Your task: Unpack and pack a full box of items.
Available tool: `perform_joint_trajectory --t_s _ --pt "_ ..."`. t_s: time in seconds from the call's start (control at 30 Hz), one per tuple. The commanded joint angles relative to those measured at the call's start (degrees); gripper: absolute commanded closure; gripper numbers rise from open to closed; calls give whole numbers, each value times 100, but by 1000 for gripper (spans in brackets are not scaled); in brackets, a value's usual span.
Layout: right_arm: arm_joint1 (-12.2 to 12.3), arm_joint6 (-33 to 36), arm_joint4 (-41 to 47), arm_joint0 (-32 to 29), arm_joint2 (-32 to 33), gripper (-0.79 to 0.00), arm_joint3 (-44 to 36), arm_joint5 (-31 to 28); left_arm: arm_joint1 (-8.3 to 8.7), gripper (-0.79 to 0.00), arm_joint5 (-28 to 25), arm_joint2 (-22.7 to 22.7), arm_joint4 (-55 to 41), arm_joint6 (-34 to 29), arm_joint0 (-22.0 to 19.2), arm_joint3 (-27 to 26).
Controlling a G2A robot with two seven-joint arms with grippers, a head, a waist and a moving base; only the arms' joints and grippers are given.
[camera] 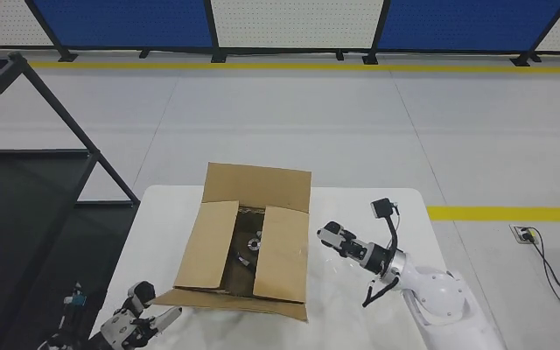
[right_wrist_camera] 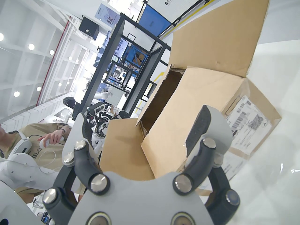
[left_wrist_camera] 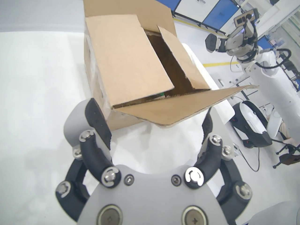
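Top view: cardboard box (camera: 258,184) sits mid-worktop (camera: 376,206), w/ its back at the far edge. 4 flaps are loose. The far flap stands up and tilts back. The 2 side flaps are folded in over the top w/ a dark gap btwn them. The near flap lies out flat toward the near edge. Thru the gap some small pale stuff (camera: 254,244) shows inside the box; can't tell what it is.

Left gripper (camera: 156,306) is by the near left corner of the worktop, just off the box's near left corner and not touching it. Left wrist view: left gripper (left_wrist_camera: 151,127) has its fingers (left_wrist_camera: 97,120) spread wide w/ nothing btwn them but bare worktop (left_wrist_camera: 35,83). The box (left_wrist_camera: 126,59) is right ahead, and its near flap juts out over the fingertips.

Right gripper (camera: 331,234) is on the box's right side, toward the right edge of the worktop, just beside the box wall but apart from it. Right wrist view: right gripper (right_wrist_camera: 143,118) is also wide open and has hold of nothing. The box (right_wrist_camera: 211,83) is close in front, w/ a white label (right_wrist_camera: 246,122) on the side wall facing it.
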Motion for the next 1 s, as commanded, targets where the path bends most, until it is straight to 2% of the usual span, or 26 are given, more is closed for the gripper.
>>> perform_joint_trajectory --t_s 0.0,0.23,0.33,0.43,0.53,0.9,0.97 --pt "1 9 -9 -15 6 -785 -21 1 -1 -785 316 150 80 74 -231 59" --pt "1 9 -9 -15 6 -785 -21 1 -2 -785 1297 626 419 154 -1047 437" --pt "-31 -620 -180 39 -55 -785 101 381 -4 -785 1619 773 75 -32 -1371 621" --pt "-114 -1016 -20 420 -310 -785 576 484 11 -785 1767 841 112 -202 -1596 770" --pt "-209 -1717 -312 980 -553 -785 1341 741 18 -785 1855 953 69 -318 -1764 953" --pt "-209 -1717 -312 980 -553 -785 1341 741 26 -785 2208 1398 571 -252 -2336 1529" --pt "-237 -1986 -265 988 -582 -785 1410 861 23 -785 2330 1435 586 -236 -2393 1576"
